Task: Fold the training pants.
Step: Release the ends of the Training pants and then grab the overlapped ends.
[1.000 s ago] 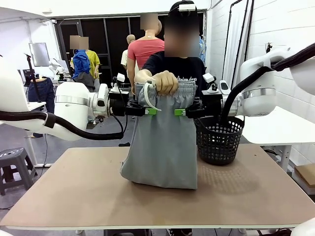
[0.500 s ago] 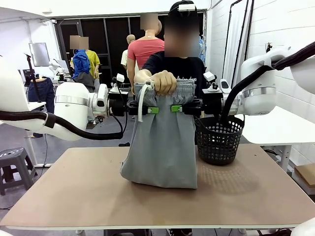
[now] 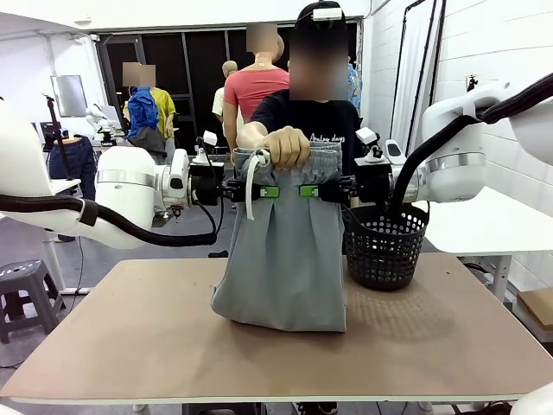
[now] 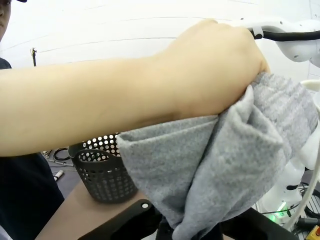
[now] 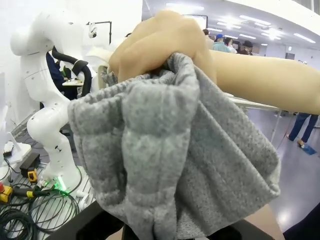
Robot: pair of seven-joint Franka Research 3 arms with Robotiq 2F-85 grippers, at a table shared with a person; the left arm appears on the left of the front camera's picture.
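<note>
The flat brown rectangular table (image 3: pixel 130 337) spans the lower half of the front view. Above its middle hang the light grey soft cotton training pants (image 3: pixel 283 251), their gathered elastic waistband at twelve o'clock and their folded lower end resting on the tabletop at six. A white drawstring (image 3: pixel 251 186) dangles from the waistband toward seven o'clock. At three o'clock of the pants, just beside them, stands a round black plastic mesh basket (image 3: pixel 384 246) on the table.

The person's hand (image 3: pixel 287 145) is bunched around the waistband at its top centre; the left wrist view shows that hand (image 4: pixel 215 65) gripping the grey cloth (image 4: pixel 225 155), and the right wrist view shows it (image 5: pixel 160 42) at twelve o'clock above the fabric (image 5: pixel 165 150).

The left gripper (image 3: pixel 266 191) reaches in from nine o'clock and is clamped on the pants just below the waistband. The right gripper (image 3: pixel 308 190) comes from three o'clock, likewise pinched tight on the cloth, near its partner.
</note>
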